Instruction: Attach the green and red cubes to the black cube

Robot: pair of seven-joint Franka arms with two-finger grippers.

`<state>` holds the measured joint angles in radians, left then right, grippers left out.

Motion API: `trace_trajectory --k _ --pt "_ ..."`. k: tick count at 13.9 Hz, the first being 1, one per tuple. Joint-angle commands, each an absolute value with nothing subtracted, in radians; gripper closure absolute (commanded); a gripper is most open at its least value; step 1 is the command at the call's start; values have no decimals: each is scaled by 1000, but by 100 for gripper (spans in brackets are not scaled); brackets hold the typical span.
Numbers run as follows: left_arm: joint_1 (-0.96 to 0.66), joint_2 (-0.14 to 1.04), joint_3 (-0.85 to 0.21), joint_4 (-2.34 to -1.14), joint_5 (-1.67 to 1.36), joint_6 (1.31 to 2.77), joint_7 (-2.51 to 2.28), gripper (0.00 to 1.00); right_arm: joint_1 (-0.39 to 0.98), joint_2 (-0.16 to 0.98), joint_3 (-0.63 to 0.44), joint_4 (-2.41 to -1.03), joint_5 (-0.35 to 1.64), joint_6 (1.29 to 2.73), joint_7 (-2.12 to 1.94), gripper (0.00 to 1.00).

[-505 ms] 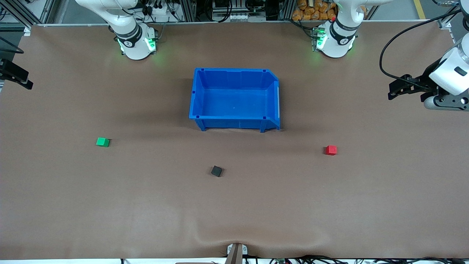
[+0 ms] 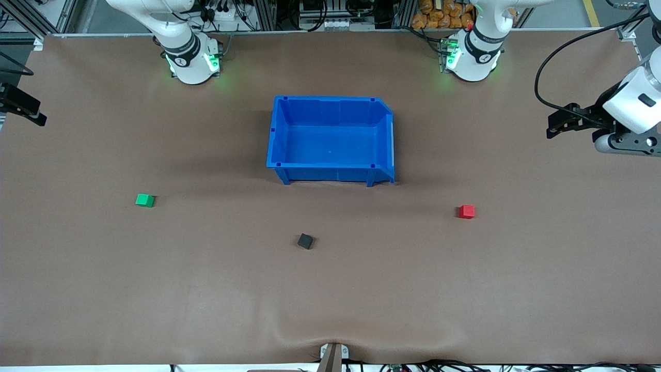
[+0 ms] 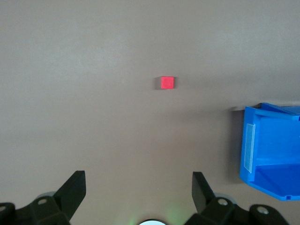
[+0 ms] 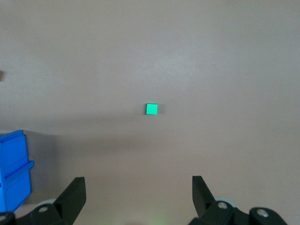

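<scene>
The front view alone takes in all three cubes on the brown bench (image 2: 103, 289): the green cube (image 2: 145, 200) toward the right arm's end, the red cube (image 2: 467, 211) toward the left arm's end, and the black cube (image 2: 305, 241) between them, nearer the front camera than either and well apart from both. The blue bin (image 2: 273, 134) stands farther from that camera than the cubes, midway between the two arm bases, with nothing in it.

The left wrist view shows only the red cube (image 3: 167, 82) and a corner of the bin (image 3: 262, 178); the left gripper (image 3: 138, 192) hangs over bare bench, its fingers (image 3: 72, 192) spread wide and holding nothing. The right wrist view shows the green cube (image 4: 151, 109) and an edge of the bin (image 4: 11, 173); the right gripper (image 4: 138, 192) is likewise high over the bench, fingers (image 4: 72, 194) wide apart and empty
</scene>
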<state>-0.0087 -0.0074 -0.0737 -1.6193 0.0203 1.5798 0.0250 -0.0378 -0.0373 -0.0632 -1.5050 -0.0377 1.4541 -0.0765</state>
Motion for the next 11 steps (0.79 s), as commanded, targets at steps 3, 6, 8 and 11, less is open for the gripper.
trace_trajectory --k 3,6,8,11 --pt "-8 14 -86 -1606 29 1565 35 0 -46 -31 -64 -1486 -31 1445 -83 0" --pt "-8 23 -89 -1611 26 1569 37 0 -44 -29 -64 -1485 -31 1445 -81 0" --pt "-11 31 -92 -1618 26 1578 37 0 -48 -28 -66 -1485 -29 1447 -80 0" --pt "-11 40 -92 -1618 26 1589 37 0 -49 -26 -66 -1486 -29 1448 -77 0"
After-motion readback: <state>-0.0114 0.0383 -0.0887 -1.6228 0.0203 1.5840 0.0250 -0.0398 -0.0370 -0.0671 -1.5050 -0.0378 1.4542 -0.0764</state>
